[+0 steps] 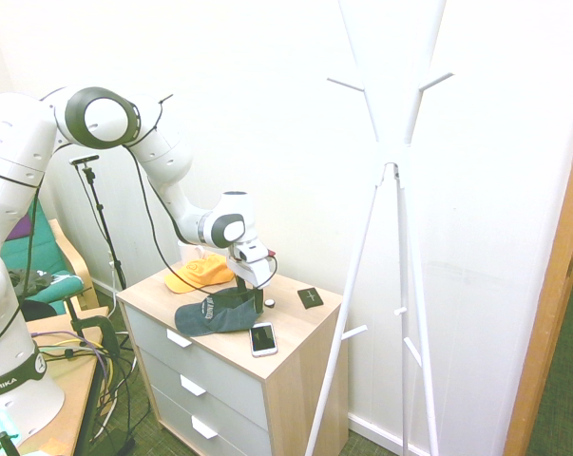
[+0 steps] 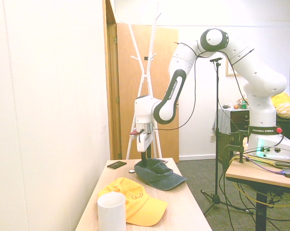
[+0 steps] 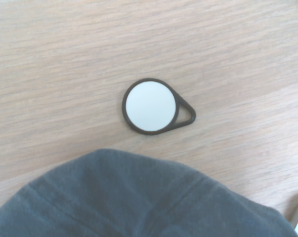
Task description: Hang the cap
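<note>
The cap (image 1: pixel 219 315), dark slate with light lettering on the front, lies on the wooden dresser top (image 1: pixel 291 332); it also appears in the second exterior view (image 2: pixel 160 176) and along the wrist view's lower edge (image 3: pixel 139 202). My gripper (image 1: pixel 257 293) points straight down at the cap's crown, at its far edge (image 2: pixel 147 159). Whether it touches the fabric is not clear. The white coat stand (image 1: pixel 392 171) with upward pegs rises beside the dresser (image 2: pixel 147 62).
An orange-yellow cap (image 1: pixel 199 273) lies behind the dark one. A phone (image 1: pixel 263 338), a black square item (image 1: pixel 311 296) and a round white tag (image 3: pixel 151 106) lie on the dresser. A white cup (image 2: pixel 111 211) stands near the orange cap. A wooden door edge (image 1: pixel 552 285) is at right.
</note>
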Available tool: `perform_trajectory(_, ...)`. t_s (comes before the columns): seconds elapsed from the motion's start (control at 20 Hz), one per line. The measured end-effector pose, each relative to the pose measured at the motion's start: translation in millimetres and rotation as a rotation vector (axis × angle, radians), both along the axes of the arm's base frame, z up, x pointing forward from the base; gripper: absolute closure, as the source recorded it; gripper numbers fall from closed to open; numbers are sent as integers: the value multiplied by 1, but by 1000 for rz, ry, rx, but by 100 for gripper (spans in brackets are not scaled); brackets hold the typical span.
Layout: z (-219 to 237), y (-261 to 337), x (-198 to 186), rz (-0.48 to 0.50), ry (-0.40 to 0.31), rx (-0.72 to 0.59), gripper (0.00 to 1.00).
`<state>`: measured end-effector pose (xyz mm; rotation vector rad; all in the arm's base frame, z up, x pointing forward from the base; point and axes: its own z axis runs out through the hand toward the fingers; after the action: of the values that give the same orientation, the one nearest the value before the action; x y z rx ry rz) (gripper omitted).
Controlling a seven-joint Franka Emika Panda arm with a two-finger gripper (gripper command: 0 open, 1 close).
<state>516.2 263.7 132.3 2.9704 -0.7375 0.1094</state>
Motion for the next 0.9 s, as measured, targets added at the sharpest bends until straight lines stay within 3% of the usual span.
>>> perform_trajectory(0.9,-2,9,-5,20,-6,-14,100)
